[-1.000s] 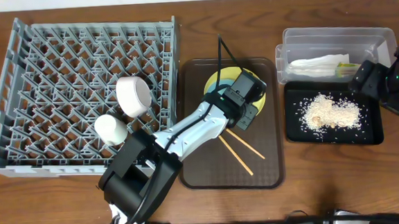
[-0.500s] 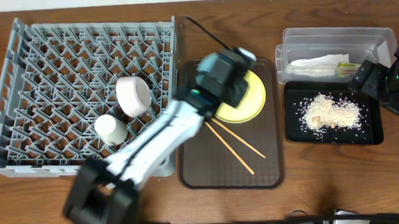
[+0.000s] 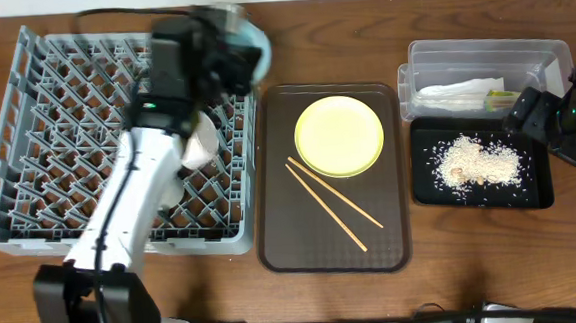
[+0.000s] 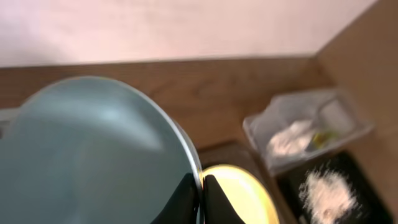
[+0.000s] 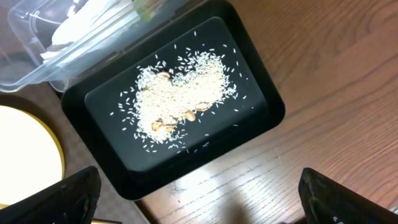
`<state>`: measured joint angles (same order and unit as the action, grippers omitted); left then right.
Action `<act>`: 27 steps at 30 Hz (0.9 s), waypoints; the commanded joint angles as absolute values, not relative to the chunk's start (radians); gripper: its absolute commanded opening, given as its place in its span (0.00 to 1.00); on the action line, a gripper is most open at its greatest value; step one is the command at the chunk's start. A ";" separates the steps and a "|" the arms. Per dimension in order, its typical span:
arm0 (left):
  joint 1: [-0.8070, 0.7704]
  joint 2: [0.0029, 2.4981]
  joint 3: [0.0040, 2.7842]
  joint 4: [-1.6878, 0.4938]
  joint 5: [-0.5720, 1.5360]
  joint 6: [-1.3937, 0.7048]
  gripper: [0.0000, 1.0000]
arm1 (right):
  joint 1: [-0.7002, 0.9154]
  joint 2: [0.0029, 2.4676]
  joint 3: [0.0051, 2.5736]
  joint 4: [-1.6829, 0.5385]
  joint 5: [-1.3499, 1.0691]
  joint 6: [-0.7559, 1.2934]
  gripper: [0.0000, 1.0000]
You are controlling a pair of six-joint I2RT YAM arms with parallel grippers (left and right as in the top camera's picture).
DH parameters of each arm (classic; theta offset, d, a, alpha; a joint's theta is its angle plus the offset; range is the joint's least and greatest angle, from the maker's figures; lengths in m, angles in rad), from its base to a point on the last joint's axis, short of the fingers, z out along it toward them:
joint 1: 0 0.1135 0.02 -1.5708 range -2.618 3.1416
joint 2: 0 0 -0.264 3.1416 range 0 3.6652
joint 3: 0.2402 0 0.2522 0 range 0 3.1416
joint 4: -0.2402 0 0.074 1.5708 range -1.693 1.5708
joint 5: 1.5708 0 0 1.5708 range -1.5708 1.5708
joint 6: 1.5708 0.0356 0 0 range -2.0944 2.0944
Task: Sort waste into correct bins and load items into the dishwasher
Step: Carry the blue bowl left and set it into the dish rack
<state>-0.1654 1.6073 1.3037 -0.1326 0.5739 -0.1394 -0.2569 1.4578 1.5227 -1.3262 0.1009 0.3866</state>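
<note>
Carrying the light blue bowl [image 4: 93, 155], the left gripper [image 4: 200, 199] has its two fingers pressed onto the rim, one inside and one outside. The overhead view places the bowl above the far right corner of the dish rack [image 3: 27, 147]. The right gripper [image 5: 199, 186] hangs over the black tray [image 5: 245, 68] with its fingers spread and nothing between them.

**Hazards**
- The hold is a rim pinch only. A quick swing or a hard stop could let the bowl pivot or slide out.
- The bowl sits near the rack's corner, so a release there could drop it on the rack wall or onto the table.
- A descent that is too steep could knock the bowl against the upright pegs or against the pale vessels [image 3: 203, 147] in the rack.

**Limits of view**
- The bowl and wrist are blurred from overhead, so height above the pegs cannot be judged.
- The left arm partly covers the two racked vessels (bowls or cups cannot be told).
- The left wrist view shows almost nothing of the rack.
- The right fingers are cut off at the frame corners.

**Remaining items**
- The yellow plate [image 3: 339, 136] and chopsticks [image 3: 336, 205] lie on the brown serving tray [image 3: 283, 242].
- The rice [image 5: 180, 93] is in the black tray.
- The napkin [image 3: 459, 89] is in the clear tub [image 3: 482, 54].
</note>
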 commanded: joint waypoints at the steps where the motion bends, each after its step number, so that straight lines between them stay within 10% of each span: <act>1: -0.056 1.632 1.315 -0.065 0.846 -0.293 0.08 | -0.261 1.453 1.530 -1.328 0.099 0.377 0.99; 13: 0.145 1.864 1.315 0.278 1.147 -0.817 0.07 | -0.261 1.453 1.530 -1.328 0.096 0.365 0.99; 27: 0.228 2.007 1.315 0.313 1.189 -0.904 0.07 | -0.261 1.453 1.530 -1.329 0.096 0.365 0.99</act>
<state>0.2028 1.9709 1.3060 0.3191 1.1690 -0.8841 -0.2565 1.4578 1.5227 -1.3270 0.1001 0.3782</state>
